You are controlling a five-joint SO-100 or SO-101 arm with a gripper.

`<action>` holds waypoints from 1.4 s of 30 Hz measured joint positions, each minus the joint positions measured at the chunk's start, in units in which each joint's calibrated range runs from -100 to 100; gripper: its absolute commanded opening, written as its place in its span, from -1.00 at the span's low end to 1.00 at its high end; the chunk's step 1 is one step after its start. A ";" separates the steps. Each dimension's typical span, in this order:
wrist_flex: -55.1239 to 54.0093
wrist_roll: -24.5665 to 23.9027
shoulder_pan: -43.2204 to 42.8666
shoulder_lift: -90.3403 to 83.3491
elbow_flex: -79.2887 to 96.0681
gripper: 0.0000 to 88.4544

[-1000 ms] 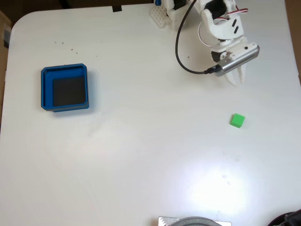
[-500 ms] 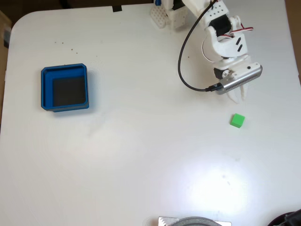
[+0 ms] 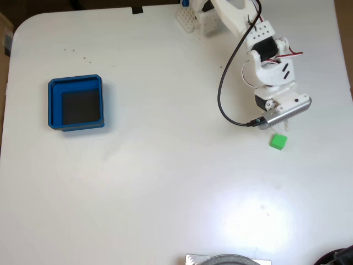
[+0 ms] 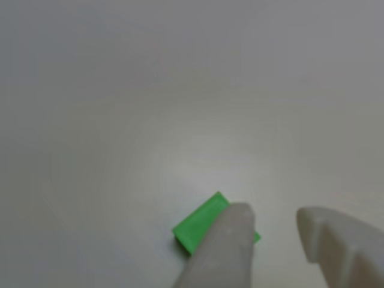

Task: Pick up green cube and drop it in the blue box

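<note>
The green cube [image 3: 278,142] lies on the white table at the right in the fixed view. My white gripper [image 3: 283,127] hangs just above and behind it, its tips mostly hidden under the silver wrist camera. In the other view the cube [image 4: 198,225] sits low in the picture, partly covered by the left fingertip [image 4: 231,237]. The gripper [image 4: 273,225] shows a gap between its two white fingers and holds nothing. The blue box [image 3: 53,104], with a dark floor, rests far off at the table's left side.
The arm's base [image 3: 198,16] stands at the table's top edge, and a black cable [image 3: 223,105] loops from it to the wrist. A grey round object [image 3: 229,259] pokes in at the bottom edge. White tabletop [image 3: 165,165] stretches between cube and box.
The arm has stretched down the fixed view toward the green cube, bringing the gripper from well above it to right beside it. Cube and box have stayed put.
</note>
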 measured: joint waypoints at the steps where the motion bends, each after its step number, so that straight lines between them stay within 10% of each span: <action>1: 2.07 0.05 0.00 0.75 -1.43 -0.95; 26: 13.49 14.31 0.00 8.44 -16.11 -0.95; 42: 15.23 15.09 -0.43 10.19 -16.29 -0.93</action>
